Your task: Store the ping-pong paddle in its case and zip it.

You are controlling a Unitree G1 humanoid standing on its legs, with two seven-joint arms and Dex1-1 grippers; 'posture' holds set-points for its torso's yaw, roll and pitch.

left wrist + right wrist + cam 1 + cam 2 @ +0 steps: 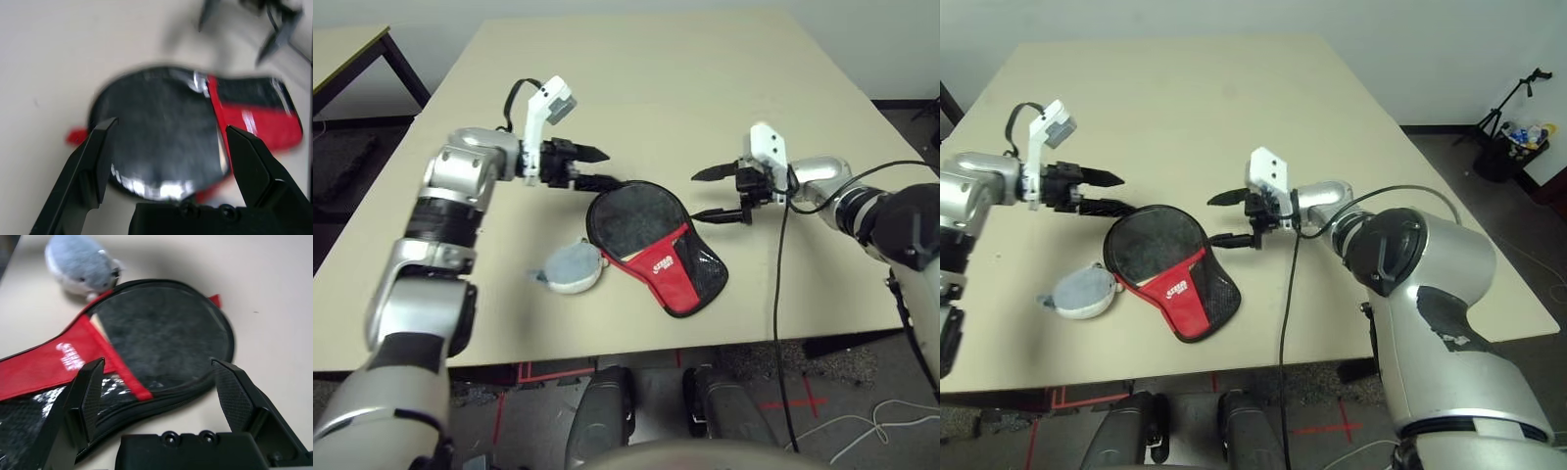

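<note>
The case (pixel 674 272) lies flat at the table's middle: a black zipper rim, a red panel with white lettering and a mesh pocket. Inside its round end shows the ping-pong paddle's black face (pixel 636 217). A sliver of light wooden handle (pixel 96 323) peeks out beside the red panel (pixel 44 364). My left gripper (pixel 607 168) hovers open just left of the round end, which fills the gap between its fingers in the left wrist view (pixel 172 126). My right gripper (pixel 697 196) stands open just right of the case, empty, and points at the round end (pixel 157 363).
A fluffy grey-white toy animal lies against the case's left side. The beige table (pixel 705 78) stretches bare behind both arms. A black cable (pixel 781 294) hangs from my right arm over the front edge. Another table (pixel 352 49) stands at the far left.
</note>
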